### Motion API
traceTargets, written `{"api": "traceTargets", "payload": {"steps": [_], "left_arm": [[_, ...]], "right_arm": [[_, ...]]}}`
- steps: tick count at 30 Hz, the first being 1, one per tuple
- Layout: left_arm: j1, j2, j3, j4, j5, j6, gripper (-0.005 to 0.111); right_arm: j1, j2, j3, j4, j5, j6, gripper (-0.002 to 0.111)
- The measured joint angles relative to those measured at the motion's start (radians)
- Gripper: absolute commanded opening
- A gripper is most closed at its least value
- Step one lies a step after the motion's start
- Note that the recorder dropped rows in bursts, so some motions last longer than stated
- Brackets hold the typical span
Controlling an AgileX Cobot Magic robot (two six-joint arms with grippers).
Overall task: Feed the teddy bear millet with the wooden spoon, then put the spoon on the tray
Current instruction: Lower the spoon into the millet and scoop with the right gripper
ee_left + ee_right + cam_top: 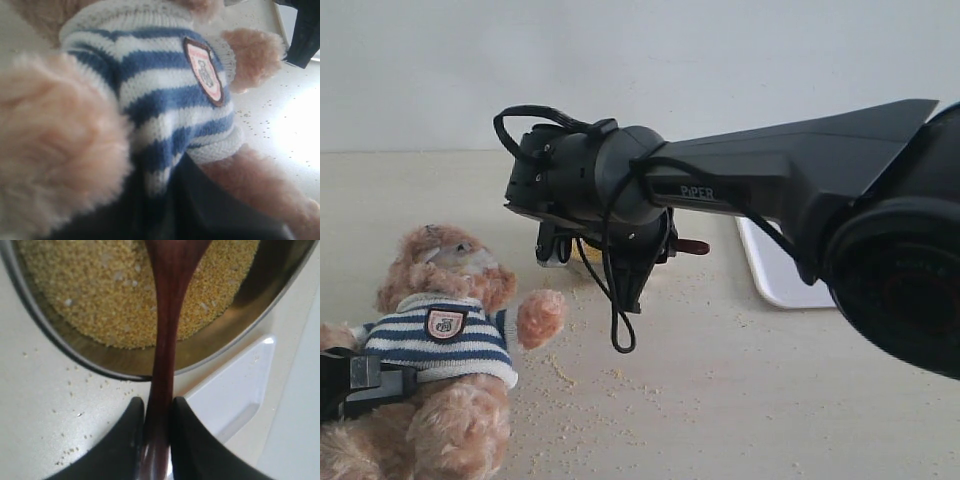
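Pale surface (740, 400), white wall (720, 60); one teddy bear (445, 330), one bowl (75, 347), one tray (775, 275). The right gripper (159, 406) clamps one wooden spoon (167, 315); the left gripper (380, 380) is unclear.

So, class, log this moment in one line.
right gripper: shut on wooden spoon, tip at millet in bowl | left gripper: against teddy bear, grip unclear | tray: no spoon

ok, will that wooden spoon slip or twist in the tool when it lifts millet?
Probably stiff: the wooden spoon runs straight from the right tool out over the millet. Its glossy, slim handle could twist or slide, pinched at one narrow spot.
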Motion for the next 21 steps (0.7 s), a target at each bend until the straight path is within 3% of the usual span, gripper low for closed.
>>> {"api": "traceTargets", "payload": {"steps": [21], "left_arm": [[0.0, 0.0, 0.0, 0.0, 0.0, 0.0, 0.005]], "right_arm": [[0.0, -0.045, 0.0, 0.095, 0.01, -0.109, 0.004]]}}
